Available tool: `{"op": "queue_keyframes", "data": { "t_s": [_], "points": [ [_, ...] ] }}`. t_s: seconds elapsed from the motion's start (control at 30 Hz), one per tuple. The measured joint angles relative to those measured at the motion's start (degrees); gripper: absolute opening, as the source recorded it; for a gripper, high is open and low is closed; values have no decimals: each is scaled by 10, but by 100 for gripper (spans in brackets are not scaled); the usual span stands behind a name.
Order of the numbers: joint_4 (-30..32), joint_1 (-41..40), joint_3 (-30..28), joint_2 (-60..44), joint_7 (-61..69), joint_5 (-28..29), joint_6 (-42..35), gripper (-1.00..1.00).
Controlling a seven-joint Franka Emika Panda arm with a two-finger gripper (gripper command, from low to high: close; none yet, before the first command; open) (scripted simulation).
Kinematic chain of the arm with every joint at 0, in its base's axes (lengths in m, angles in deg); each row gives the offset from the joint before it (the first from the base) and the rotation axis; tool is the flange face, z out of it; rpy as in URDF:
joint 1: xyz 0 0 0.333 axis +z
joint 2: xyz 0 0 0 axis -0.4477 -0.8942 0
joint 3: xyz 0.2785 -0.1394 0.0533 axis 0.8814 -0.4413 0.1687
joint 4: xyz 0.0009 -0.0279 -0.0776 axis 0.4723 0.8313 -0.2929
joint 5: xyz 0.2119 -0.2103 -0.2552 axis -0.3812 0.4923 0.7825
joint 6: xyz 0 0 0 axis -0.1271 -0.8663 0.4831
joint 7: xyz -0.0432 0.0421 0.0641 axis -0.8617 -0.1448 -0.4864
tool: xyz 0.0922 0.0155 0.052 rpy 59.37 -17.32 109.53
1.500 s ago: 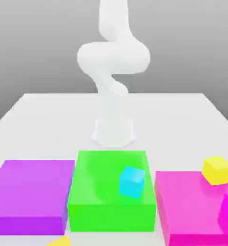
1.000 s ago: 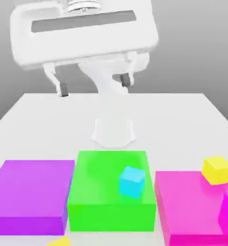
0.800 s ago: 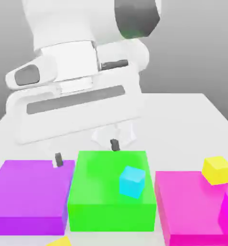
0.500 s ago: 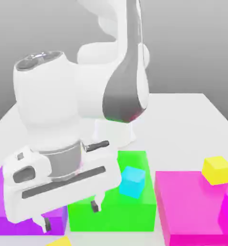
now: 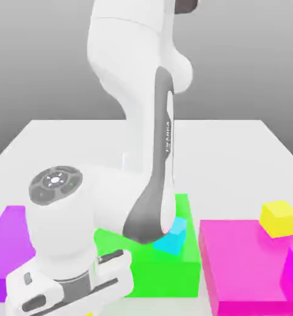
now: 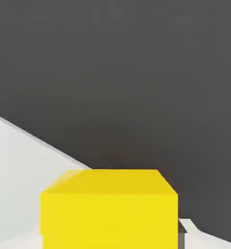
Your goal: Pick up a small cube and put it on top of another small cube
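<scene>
Exterior view: the arm bends low at the frame's lower left, partly covering the cyan cube on the green block. Hand view: the golden yellow cube sits close ahead, on the white surface.

The bulky white robot arm leans over the flat green block, half hiding the small cyan cube, while the far white table behind the blocks lies open.
</scene>
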Motion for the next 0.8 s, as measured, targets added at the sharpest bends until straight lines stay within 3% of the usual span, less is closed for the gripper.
{"op": "queue_keyframes", "data": {
  "t_s": [0.1, 0.3, 0.43, 0.8],
  "points": [
    [16, 18, -23, 58, -23, 28, -43, -100],
    [73, 53, -13, 151, -89, 7, -103, -100],
    [116, 80, -6, 224, -157, 23, -133, -100],
    [240, 92, 68, 450, -426, 183, -194, -100]
  ]
}}
